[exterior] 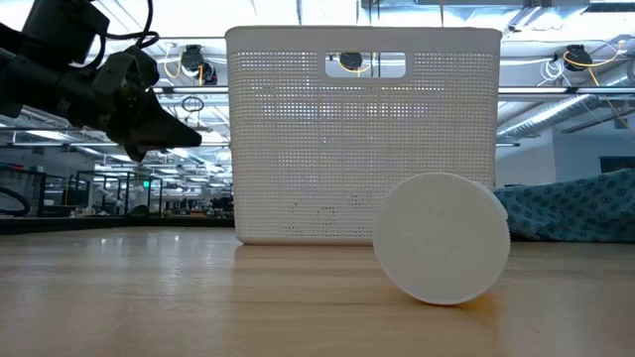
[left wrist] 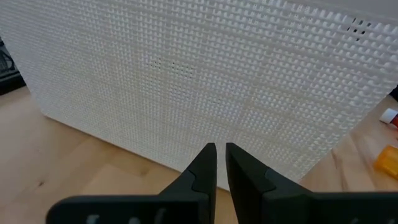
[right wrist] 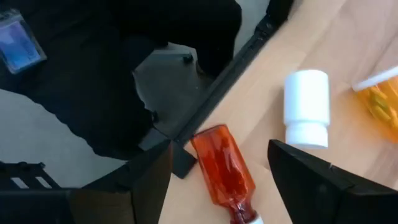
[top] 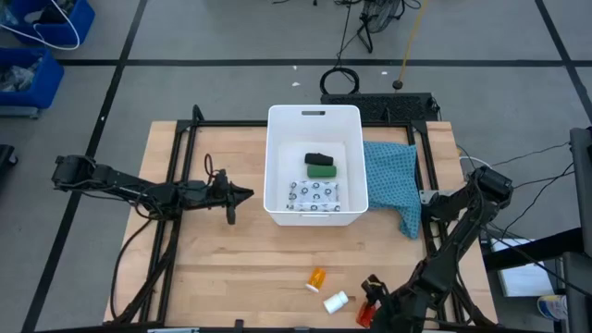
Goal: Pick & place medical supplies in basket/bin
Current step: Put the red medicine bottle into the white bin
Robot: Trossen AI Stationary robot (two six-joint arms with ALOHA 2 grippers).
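Observation:
The white tub (top: 352,205) stands mid-table and holds the black oblong piece (top: 317,158), the green-white box (top: 321,171) and the white patterned packet (top: 314,193). On the near part of the table, the orange bottle (top: 316,278), the white cylinder (top: 336,302) and the red white-capped bottle (right wrist: 224,167) lie on their sides. My right gripper (right wrist: 219,149) is open at the near edge, with one finger on either side of the red bottle and clear of it. My left gripper (top: 242,194) is shut, level, just left of the tub's left wall (left wrist: 186,81).
A teal-blue cloth (top: 393,180) lies against the tub's right side and reaches toward the right arm. Black frame rails (top: 180,176) run along the table's left and right sides. Blue bins (top: 37,46) stand on the floor beyond the far left corner. The orange bottle and the white cylinder lie on bare wood between the tub and the near edge.

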